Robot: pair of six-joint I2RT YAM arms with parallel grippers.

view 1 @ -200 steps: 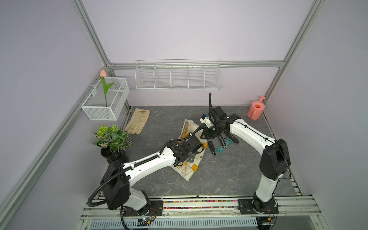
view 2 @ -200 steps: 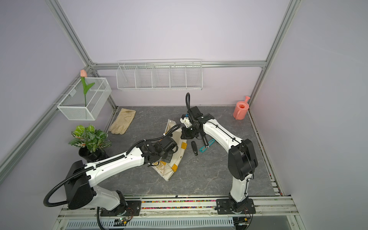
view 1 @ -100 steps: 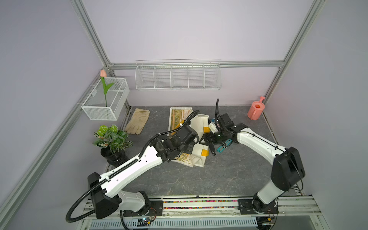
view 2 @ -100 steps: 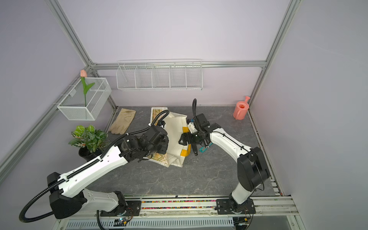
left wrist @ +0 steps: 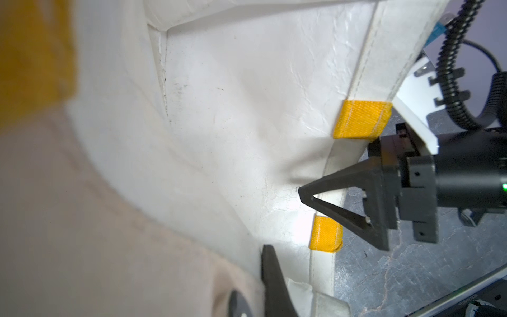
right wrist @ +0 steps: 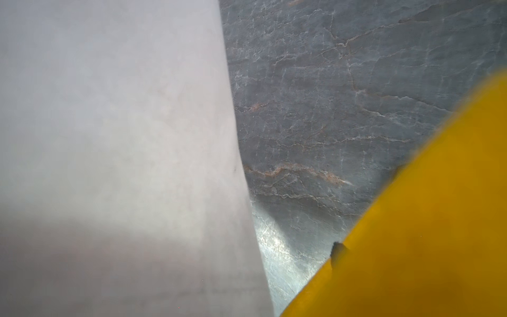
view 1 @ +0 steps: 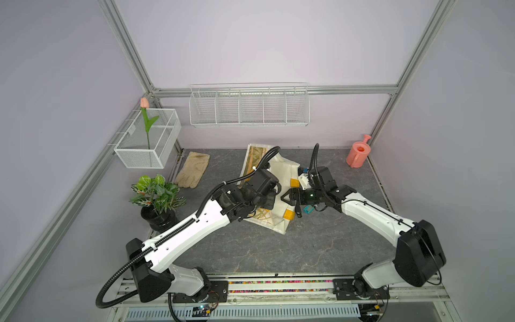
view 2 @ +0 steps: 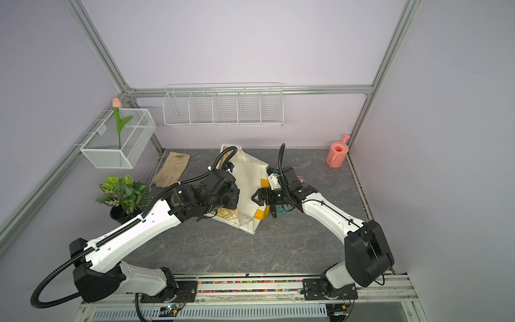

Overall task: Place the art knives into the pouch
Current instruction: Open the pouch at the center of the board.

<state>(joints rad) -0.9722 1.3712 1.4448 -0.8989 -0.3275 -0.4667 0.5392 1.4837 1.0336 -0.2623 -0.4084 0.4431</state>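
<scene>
- The cream fabric tote pouch (view 1: 284, 175), printed with green reeds, sits mid-table on the grey marbled tabletop (view 1: 320, 245). Its mouth is turned right and its plain lining shows.
- The left gripper (view 1: 271, 199) is clamped on the pouch's left side. In the left wrist view, fabric bunches around its one visible finger (left wrist: 271, 277).
- The right gripper (view 1: 287, 196) has its jaws apart. One black triangular fingertip (left wrist: 304, 192) touches the lining at the rim, between the two yellow-orange handle ends (left wrist: 362, 119).
- A black stick-shaped object (view 1: 298, 211) and a small teal object (view 1: 308, 209) lie on the table just right of the mouth — too small to tell which is the art knife.
- A pale glove (view 1: 193, 170) lies far left, and a coral watering can (view 1: 359, 152) stands far right.
</scene>
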